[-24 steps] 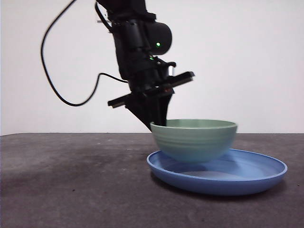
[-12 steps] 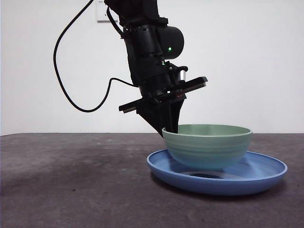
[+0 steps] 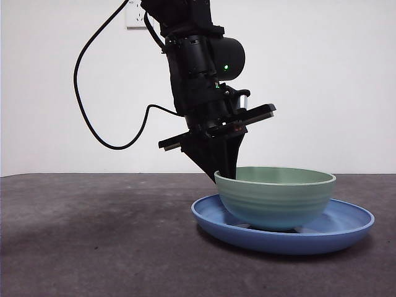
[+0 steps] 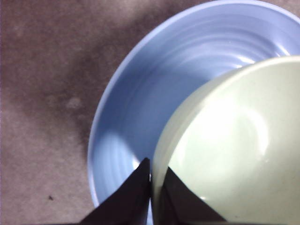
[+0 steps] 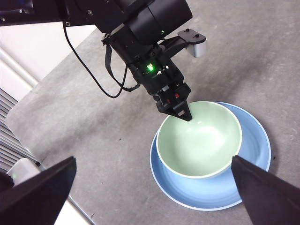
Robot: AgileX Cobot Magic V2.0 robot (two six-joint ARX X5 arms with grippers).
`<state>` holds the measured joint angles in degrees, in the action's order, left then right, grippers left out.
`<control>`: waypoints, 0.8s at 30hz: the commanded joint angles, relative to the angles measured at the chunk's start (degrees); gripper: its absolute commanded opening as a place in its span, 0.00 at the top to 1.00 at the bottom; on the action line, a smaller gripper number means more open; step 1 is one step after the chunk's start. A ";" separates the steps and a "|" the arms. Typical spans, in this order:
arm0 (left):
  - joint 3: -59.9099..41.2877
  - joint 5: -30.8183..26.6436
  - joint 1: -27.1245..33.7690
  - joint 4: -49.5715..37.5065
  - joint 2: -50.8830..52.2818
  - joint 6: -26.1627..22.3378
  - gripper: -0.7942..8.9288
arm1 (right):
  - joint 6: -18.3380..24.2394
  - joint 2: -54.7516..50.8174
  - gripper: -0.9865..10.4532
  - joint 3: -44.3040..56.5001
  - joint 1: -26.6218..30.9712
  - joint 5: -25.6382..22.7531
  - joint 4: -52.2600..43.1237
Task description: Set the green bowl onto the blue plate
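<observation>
The green bowl point(image 3: 275, 196) sits upright inside the blue plate point(image 3: 346, 230), its base down on the plate's floor. My left gripper point(image 3: 224, 170) is shut on the bowl's left rim, one jaw inside and one outside. The left wrist view shows the jaws pinching the bowl's rim point(image 4: 157, 154) over the plate point(image 4: 140, 98). In the right wrist view the bowl point(image 5: 199, 140) rests in the plate point(image 5: 255, 140) with the left gripper point(image 5: 182, 112) on its far rim. My right gripper point(image 5: 154, 197) is open and high above the table, away from both.
The dark grey table point(image 3: 93, 235) stretches to the left of the plate. The left arm's black cable point(image 3: 93, 124) loops down behind it. The table's edge and a white wall point(image 5: 28, 61) show in the right wrist view.
The left gripper has carried the bowl to the right and lowered it, from hovering over the plate's left side to resting in the plate's middle.
</observation>
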<state>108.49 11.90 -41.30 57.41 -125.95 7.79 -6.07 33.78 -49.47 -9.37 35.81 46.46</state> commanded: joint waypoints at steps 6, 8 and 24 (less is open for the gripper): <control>1.81 0.00 -0.17 -0.09 -1.46 -0.68 0.60 | 0.07 0.20 0.36 -1.18 -0.20 0.00 -0.33; 2.75 0.00 0.20 1.09 -1.09 -0.68 0.50 | 0.09 0.20 0.36 -1.18 -0.20 0.00 -0.33; 3.04 0.04 3.87 12.50 22.01 -6.93 0.37 | 0.09 0.17 0.36 -1.18 -0.22 0.17 -0.09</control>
<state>110.96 11.92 -37.21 69.84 -103.24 2.00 -6.07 33.78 -49.47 -9.37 35.83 46.54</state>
